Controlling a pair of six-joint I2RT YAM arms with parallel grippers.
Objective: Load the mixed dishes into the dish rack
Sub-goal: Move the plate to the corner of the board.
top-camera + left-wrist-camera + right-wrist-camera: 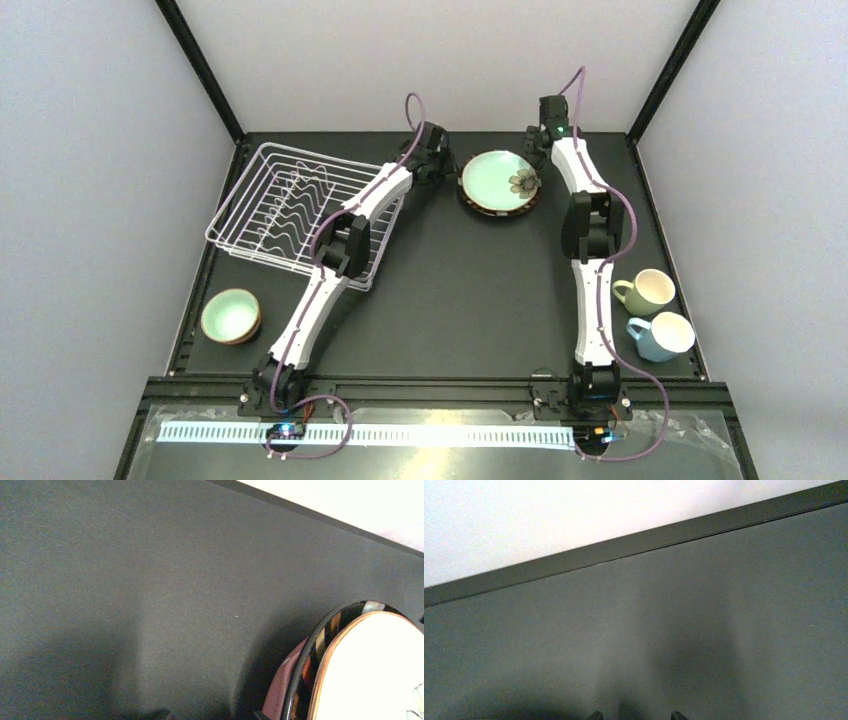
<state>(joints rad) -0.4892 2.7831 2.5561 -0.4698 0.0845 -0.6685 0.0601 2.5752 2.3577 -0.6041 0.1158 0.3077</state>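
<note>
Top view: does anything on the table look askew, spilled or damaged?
Only the rack stands out: it sits skewed, its sides at an angle to the edges of the table. The plate, bowl, green mug and blue mug look whole; nothing is spilled.

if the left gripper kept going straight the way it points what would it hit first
Most likely bare mat. The left gripper aims at it in the wrist view, and the plate lies off to its right. Past that is the far edge, though depth is hard to judge.

The plate (497, 180) is glossy ceramic, the dish rack (285, 210) white wire, the table (470, 290) matt.
</note>
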